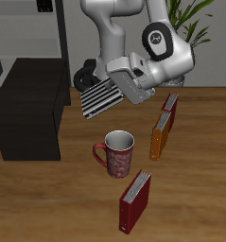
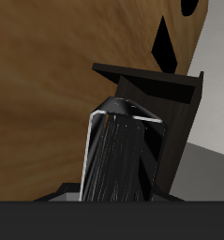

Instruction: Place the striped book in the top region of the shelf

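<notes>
beside the shelf [image 1: 29,113], mug [image 1: 116,151], three books [image 1: 162,128]

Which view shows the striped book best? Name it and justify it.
The exterior view: the striped book shows its striped cover, held in the air in the gripper, between the shelf and the mug. The wrist view shows it only close up, dark and foreshortened.

The wooden counter [image 1: 48,203] carries a dark shelf [image 1: 29,109] toward the far side. A patterned red mug [image 1: 116,153] stands near the middle. Beside it an orange book [image 1: 161,128] stands upright (a red one [image 1: 171,106] just behind it). Nearer the front edge stands another red book [image 1: 135,200].
</notes>
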